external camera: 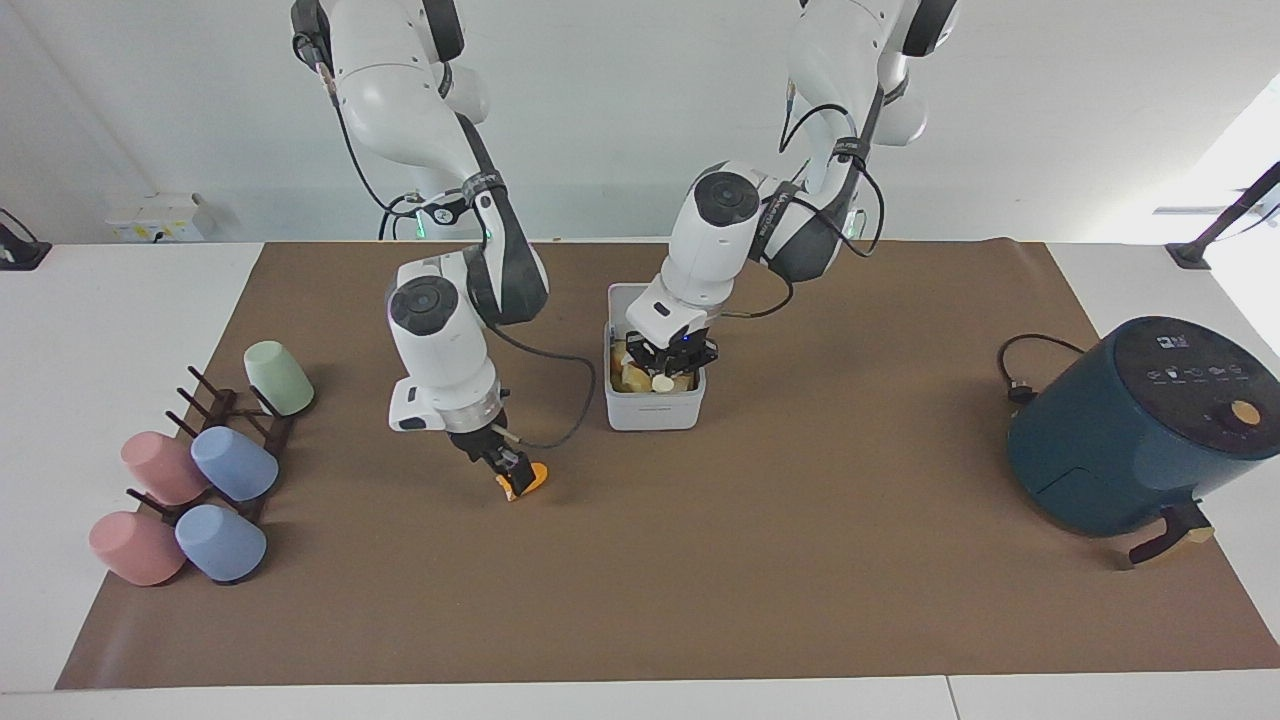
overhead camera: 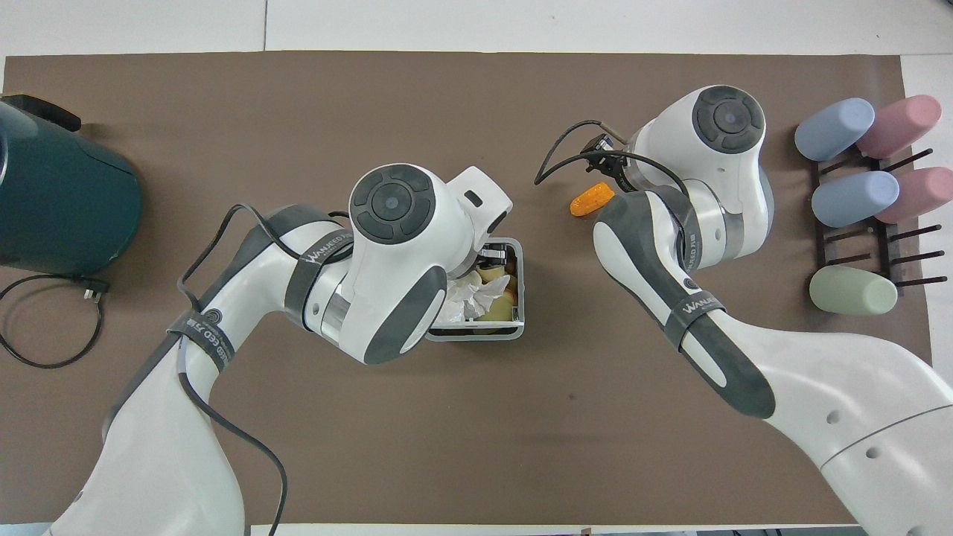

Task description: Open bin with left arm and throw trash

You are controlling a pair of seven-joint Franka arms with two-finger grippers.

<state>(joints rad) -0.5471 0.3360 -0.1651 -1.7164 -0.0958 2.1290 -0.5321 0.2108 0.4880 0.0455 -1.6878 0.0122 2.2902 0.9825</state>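
Note:
The white bin [external camera: 655, 411] stands mid-mat with its lid [external camera: 622, 298] up; in the overhead view a crumpled white tissue [overhead camera: 467, 295] and yellowish scraps fill the bin [overhead camera: 519, 298]. My left gripper [external camera: 668, 368] hangs just over the bin's opening, shut on a pale cream piece of trash [external camera: 662, 383]. From overhead the left arm hides most of that gripper. My right gripper [external camera: 508, 472] is low over the mat, open, with its fingertips at the orange wedge [external camera: 530, 479] [overhead camera: 592, 199]. I cannot tell whether they touch it.
A dark teal air fryer [external camera: 1130, 430] [overhead camera: 59, 201] sits at the left arm's end with its cable [overhead camera: 45, 327] on the mat. Several pastel cups [external camera: 200, 470] [overhead camera: 852, 195] lie on a dark rack at the right arm's end.

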